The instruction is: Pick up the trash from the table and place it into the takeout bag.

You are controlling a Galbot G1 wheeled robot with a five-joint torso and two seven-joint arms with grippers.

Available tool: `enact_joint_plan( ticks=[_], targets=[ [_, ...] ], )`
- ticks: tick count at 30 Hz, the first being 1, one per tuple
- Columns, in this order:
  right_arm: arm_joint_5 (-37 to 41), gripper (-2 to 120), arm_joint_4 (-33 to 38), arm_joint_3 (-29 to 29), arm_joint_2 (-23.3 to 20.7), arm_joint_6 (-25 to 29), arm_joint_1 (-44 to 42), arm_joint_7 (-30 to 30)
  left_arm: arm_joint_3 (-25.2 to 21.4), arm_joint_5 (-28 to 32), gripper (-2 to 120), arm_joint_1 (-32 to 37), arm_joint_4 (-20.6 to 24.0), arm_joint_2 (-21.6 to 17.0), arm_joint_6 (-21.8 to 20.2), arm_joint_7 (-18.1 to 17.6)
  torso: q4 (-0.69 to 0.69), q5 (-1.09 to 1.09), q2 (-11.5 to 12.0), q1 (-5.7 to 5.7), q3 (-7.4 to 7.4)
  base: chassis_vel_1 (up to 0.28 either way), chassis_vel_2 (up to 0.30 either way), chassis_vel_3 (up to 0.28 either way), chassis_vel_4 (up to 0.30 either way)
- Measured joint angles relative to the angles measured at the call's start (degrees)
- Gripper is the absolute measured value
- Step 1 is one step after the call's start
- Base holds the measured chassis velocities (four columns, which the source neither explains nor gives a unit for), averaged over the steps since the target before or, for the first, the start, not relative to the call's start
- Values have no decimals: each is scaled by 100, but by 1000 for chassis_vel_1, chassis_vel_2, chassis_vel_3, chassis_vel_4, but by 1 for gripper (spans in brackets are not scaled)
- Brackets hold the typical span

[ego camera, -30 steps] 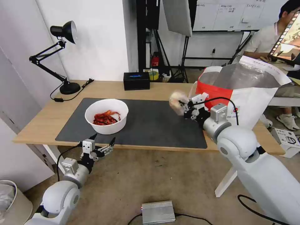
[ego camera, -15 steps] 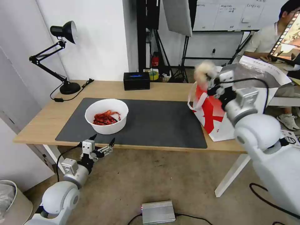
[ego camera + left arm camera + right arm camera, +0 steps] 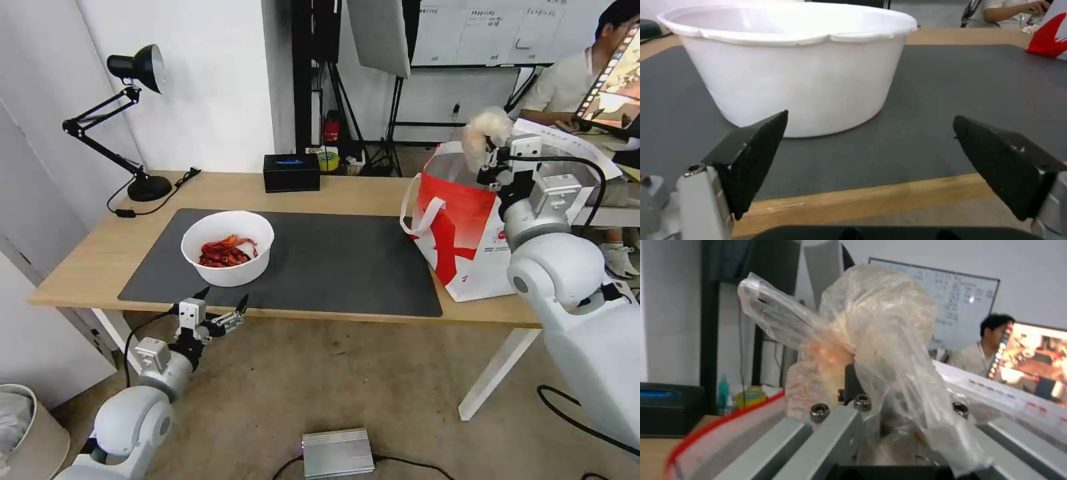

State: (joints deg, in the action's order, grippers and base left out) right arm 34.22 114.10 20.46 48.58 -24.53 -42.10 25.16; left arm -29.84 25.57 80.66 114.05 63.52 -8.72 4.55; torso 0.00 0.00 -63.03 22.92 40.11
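Observation:
My right gripper (image 3: pixel 492 155) is shut on a knotted clear bag (image 3: pixel 485 131) with a whitish lump inside, and holds it above the open, foil-lined mouth of the white-and-red takeout bag (image 3: pixel 460 227) at the table's right end. In the right wrist view the knotted bag (image 3: pixel 871 340) bulges over the gripper (image 3: pixel 889 426), just past the takeout bag's red rim (image 3: pixel 729 426). A white bowl (image 3: pixel 227 247) of red scraps sits on the dark mat (image 3: pixel 333 267). My left gripper (image 3: pixel 220 308) hangs open at the table's front edge, facing the bowl (image 3: pixel 791 63).
A black tissue box (image 3: pixel 291 172) stands at the table's back edge. A black desk lamp (image 3: pixel 137 120) and its cord occupy the back left corner. A grey metal box (image 3: pixel 337 452) lies on the floor in front, and a bin (image 3: pixel 27 433) stands at lower left.
My right arm has carried the knotted bag up and to the right, from in front of the takeout bag to above its open mouth. The left arm has barely moved.

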Motion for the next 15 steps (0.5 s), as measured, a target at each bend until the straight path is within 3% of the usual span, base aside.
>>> enact_joint_plan(
  ticks=[15],
  targets=[
    [1196,0,-111,75,-38,-351,11,445,28,5,100,-15,-29,0,5,-1,0,1,0,0,0,0,0,0,0]
  ],
)
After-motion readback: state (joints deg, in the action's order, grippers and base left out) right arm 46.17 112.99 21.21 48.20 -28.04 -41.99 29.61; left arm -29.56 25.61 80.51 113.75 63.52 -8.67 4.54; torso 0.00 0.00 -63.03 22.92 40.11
